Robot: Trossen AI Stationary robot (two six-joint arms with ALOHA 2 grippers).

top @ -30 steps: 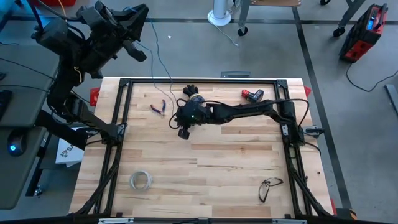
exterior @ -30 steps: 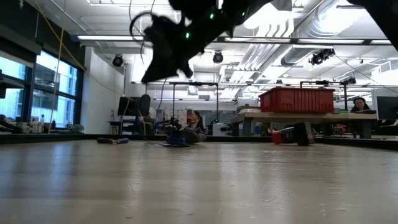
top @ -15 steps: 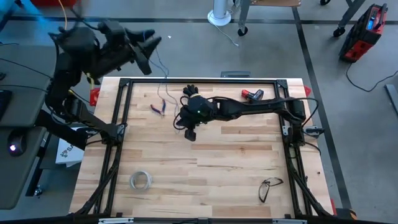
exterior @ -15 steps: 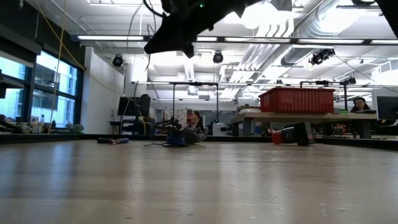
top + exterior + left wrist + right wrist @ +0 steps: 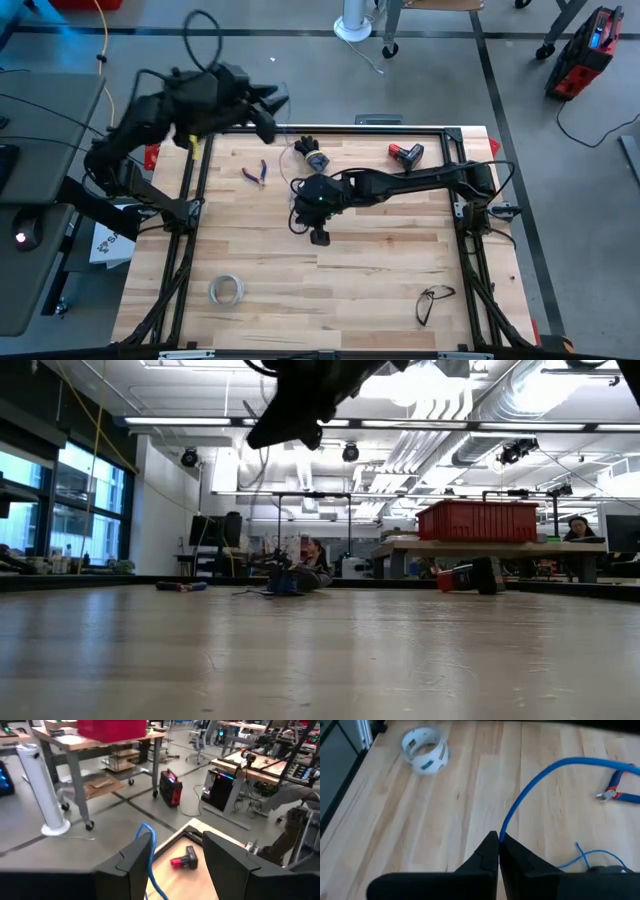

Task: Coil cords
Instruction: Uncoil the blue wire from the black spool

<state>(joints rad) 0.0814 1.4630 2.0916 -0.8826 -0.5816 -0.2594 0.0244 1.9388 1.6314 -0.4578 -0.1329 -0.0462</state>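
- Over the last second my left gripper (image 5: 272,101) swung in from beyond the table's far-left corner and opened its fingers; the blue wire (image 5: 150,851) hung between them, loose.
- My right gripper (image 5: 319,235) drifted toward table centre, fingers pinched shut on the wire (image 5: 530,790).
- The spool (image 5: 318,161) lay by the far edge, so I judged coiling unfinished.
- Pliers (image 5: 254,174), tape ring (image 5: 226,291) and glasses (image 5: 433,299) lay on the wooden table (image 5: 380,265); a workshop lay beyond.

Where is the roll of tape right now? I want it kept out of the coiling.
In the high view the roll of tape lies near the table's front left corner, apart from both arms.
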